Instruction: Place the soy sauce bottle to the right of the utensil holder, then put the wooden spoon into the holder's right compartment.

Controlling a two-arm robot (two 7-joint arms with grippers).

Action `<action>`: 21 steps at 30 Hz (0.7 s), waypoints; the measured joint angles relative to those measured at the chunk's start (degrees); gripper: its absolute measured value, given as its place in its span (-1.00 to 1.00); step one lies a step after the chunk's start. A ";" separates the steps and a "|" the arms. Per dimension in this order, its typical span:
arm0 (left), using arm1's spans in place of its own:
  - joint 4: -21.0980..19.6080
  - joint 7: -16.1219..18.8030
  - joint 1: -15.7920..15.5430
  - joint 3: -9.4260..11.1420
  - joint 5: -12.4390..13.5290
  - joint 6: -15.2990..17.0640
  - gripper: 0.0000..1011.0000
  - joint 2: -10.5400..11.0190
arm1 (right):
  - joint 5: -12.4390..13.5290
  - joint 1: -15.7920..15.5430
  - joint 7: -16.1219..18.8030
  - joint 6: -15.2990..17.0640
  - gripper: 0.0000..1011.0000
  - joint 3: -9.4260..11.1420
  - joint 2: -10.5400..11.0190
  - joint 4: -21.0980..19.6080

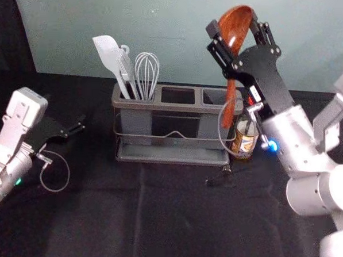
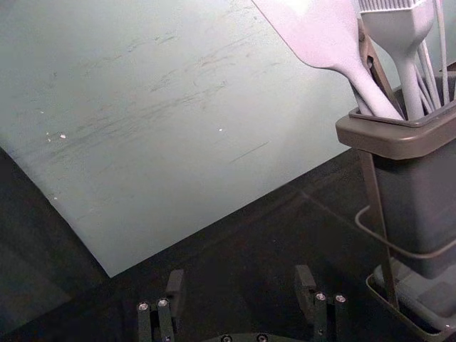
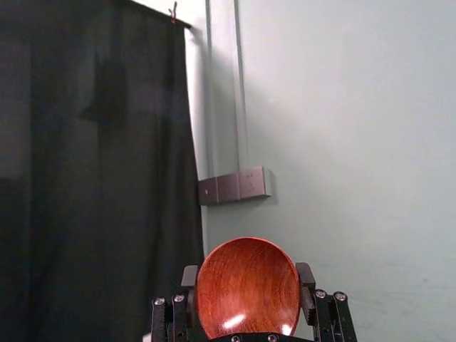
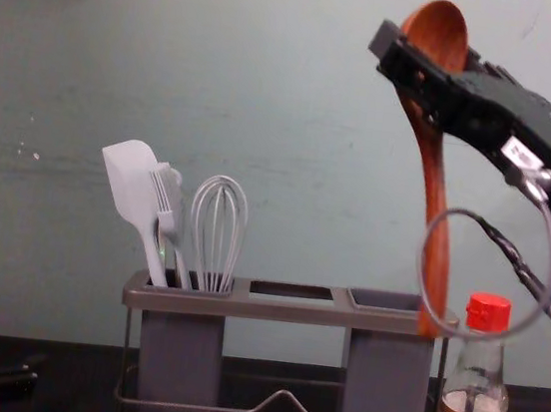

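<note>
Table holds the utensil holder, the left end effector off to its left, fingers apart. High over the holder's right end, the right end effector clasps the wooden spoon by its bowl, handle down; the soy sauce bottle stands just right.

I see a glossy, smooth wooden spoon, a matt plastic-looking utensil holder, a shiny soy sauce bottle and dull, creased cloth.
</note>
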 joint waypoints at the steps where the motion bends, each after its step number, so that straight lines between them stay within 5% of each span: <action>1: 0.00 0.00 0.00 0.00 0.00 0.00 0.99 0.00 | 0.52 0.65 0.40 -0.06 0.66 -0.10 -0.10 0.71; 9: 0.00 0.00 0.00 0.00 0.00 0.00 0.99 0.00 | 4.22 9.06 5.04 -1.83 0.66 -1.41 -0.41 9.68; 21: 0.00 0.00 0.00 0.00 0.00 0.00 0.99 0.00 | 6.78 15.39 8.47 -2.61 0.66 -2.78 -0.41 17.70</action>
